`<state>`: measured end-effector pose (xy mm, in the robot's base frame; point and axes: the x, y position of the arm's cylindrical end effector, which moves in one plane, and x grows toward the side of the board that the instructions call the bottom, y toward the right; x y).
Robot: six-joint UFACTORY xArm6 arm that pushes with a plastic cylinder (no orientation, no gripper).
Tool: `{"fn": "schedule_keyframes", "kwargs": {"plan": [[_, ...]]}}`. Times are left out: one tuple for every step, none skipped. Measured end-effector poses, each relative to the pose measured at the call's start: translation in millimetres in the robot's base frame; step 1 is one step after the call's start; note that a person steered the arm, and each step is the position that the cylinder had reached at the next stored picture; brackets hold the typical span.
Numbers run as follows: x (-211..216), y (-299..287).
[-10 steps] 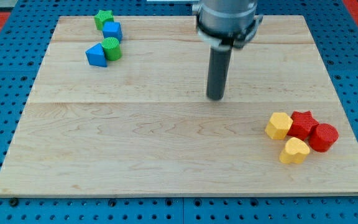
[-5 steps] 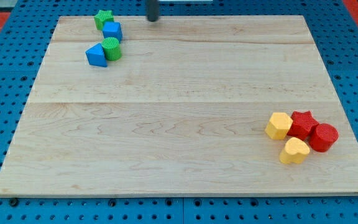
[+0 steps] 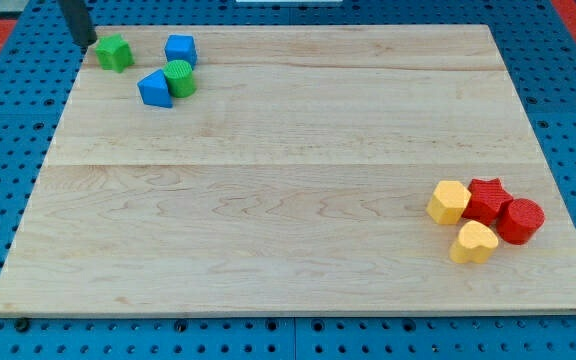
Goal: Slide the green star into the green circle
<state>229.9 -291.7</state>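
My tip [image 3: 87, 42] stands at the view's top left corner, the rod rising straight out of frame; it ends in a bare point, with no claw to spread or press. Just right of it sits the green star [image 3: 114, 52], on the board [image 3: 268, 200] edge. Further right come the blue cube [image 3: 180, 48], then below it the blue triangle [image 3: 154, 89] touching the green circle [image 3: 179, 78]. Far right cluster the yellow hexagon [image 3: 448, 202], yellow heart [image 3: 473, 242], red star [image 3: 486, 198] and red cylinder [image 3: 519, 221].

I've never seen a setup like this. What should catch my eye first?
Two bright clusters on a pale wooden board: a red star, red cylinder, yellow hexagon and yellow heart at the view's right. At top left, my tip stands just left of the green star.
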Motion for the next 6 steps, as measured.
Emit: {"fn": "schedule_keyframes", "kwargs": {"plan": [[18, 73], [52, 103], [88, 105], [98, 132], [95, 152], [75, 171]]}}
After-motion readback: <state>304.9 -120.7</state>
